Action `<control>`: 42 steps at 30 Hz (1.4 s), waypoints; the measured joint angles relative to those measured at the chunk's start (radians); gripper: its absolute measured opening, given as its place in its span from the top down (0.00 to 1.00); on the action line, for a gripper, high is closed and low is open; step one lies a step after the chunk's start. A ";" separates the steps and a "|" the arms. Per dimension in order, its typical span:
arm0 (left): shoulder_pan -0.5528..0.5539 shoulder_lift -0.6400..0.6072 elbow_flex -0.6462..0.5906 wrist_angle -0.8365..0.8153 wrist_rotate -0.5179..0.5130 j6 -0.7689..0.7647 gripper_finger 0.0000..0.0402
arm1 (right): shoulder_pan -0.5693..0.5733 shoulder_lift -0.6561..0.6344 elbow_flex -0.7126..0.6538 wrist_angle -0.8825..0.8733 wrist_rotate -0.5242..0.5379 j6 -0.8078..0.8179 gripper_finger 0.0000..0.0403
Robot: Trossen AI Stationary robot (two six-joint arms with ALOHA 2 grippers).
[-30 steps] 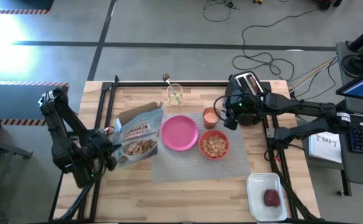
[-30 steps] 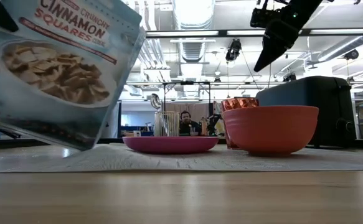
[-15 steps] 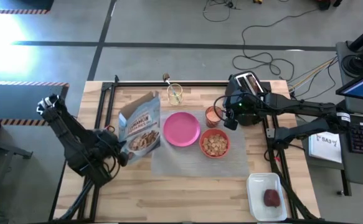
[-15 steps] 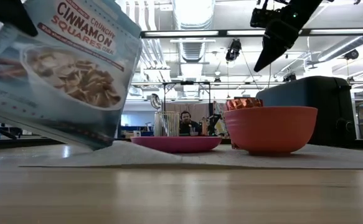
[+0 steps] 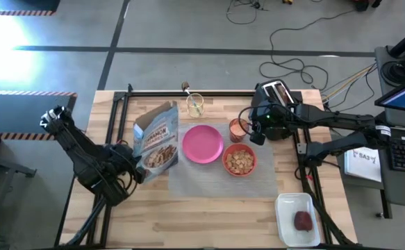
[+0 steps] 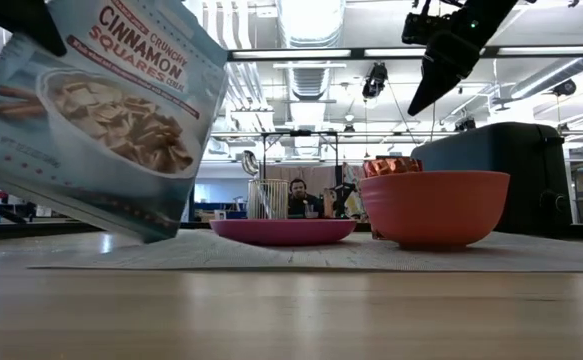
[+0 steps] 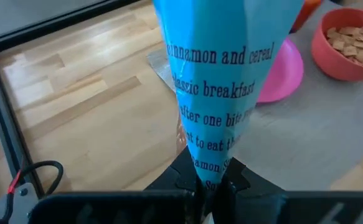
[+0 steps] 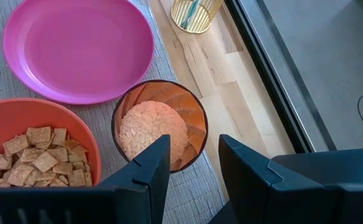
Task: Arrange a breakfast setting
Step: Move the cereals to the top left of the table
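My left gripper is shut on a blue cereal bag, which stands tilted at the left edge of the grey placemat. On the mat are the pink plate, the red-orange bowl holding cereal squares, and the orange cup. My right gripper hangs open above the cup, its fingers well clear of it in the low view. The dark-red fruit lies in the white tray. The spoon stands near the far edge, but I cannot make out whether it is in the clear glass. My left gripper pinches a narrow folded edge of the bag's printed side panel between its two fingers. The fingers come from the table's left, slanting down. The bag widens away from them and leans over, its lowest corner meeting the placemat's left edge.
A black toaster stands at the far right behind my right gripper. A clear glass stands near the far edge. Bare wood lies along the near edge, left of the tray.
My left gripper has carried the cereal bag toward the table's right and far side and rolled it. The bag, which lay back with its face up, now stands more upright. The placemat's left edge has been pushed up a little beside the bag.
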 joint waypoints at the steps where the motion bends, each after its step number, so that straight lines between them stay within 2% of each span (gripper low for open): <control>1: 0.013 0.000 0.000 0.000 -0.001 0.004 1.00 | 0.000 0.000 0.000 0.000 0.000 0.000 0.68; 7: 0.093 -0.002 0.007 0.001 -0.001 0.048 1.00 | 0.000 0.000 0.000 0.000 0.000 0.000 0.68; 16: 0.233 -0.003 0.119 0.000 0.060 0.193 1.00 | 0.000 0.000 0.000 0.000 0.000 0.000 0.68; 26: 0.377 0.054 0.092 -0.001 0.014 0.138 1.00 | 0.000 0.000 0.000 0.000 0.000 -0.001 0.68; 42: 0.491 0.210 0.090 0.000 0.005 0.076 1.00 | 0.000 0.000 0.000 0.000 0.000 -0.001 0.68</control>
